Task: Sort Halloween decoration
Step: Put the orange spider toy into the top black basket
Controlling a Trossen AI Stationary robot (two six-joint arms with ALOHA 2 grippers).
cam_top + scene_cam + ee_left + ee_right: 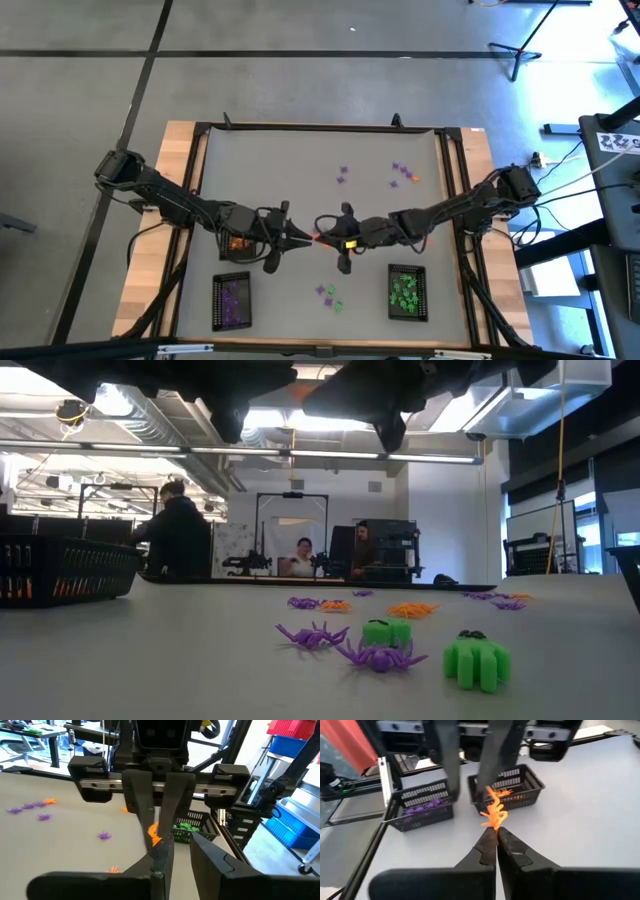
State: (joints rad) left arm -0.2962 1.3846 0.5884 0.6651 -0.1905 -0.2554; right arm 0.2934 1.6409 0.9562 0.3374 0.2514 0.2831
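Right end effector (496,834) pinching orange trinket (493,812)

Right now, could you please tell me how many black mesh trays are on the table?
3. In the high view, the purple tray sits bottom left, the green tray bottom right, and the orange tray above the purple one, partly hidden under the left arm.
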